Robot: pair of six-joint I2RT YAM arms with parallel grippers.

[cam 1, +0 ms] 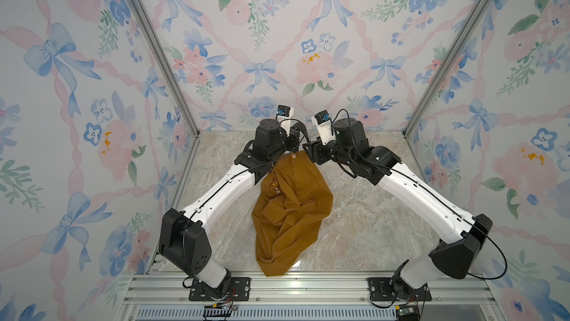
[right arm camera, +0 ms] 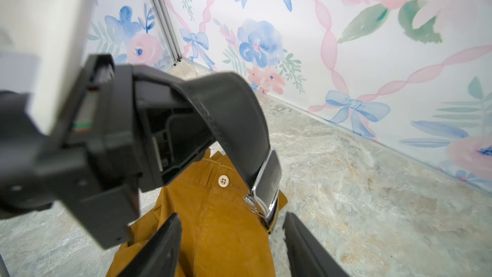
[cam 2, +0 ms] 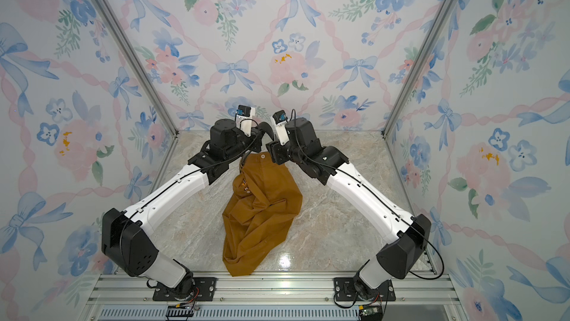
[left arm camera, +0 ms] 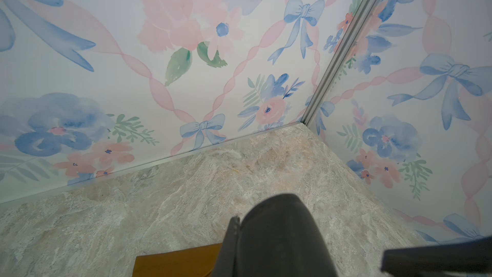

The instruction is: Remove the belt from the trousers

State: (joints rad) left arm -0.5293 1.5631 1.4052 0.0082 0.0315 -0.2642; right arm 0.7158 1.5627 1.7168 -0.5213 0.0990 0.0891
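The mustard trousers (cam 1: 290, 211) (cam 2: 259, 214) lie crumpled mid-table, their waist end with the white button (right arm camera: 223, 181) at the far side under both grippers. My left gripper (cam 1: 295, 139) (right arm camera: 159, 97) is shut on the black belt (right arm camera: 234, 113) (left arm camera: 279, 235). The strap arcs up out of it and hangs down, ending in the silver buckle (right arm camera: 269, 182) above the waistband. My right gripper (right arm camera: 231, 217) (cam 1: 310, 148) stands open, its fingers in the air well above the cloth, the buckle just inside one finger and not gripped. The belt's other end is hidden.
The marble table (cam 1: 354, 211) is boxed in by floral walls with metal corner posts (cam 1: 172, 88). The back wall stands a short way beyond the grippers. Both arms reach in from the near rail (cam 1: 308, 285), and a trouser leg hangs at that near edge.
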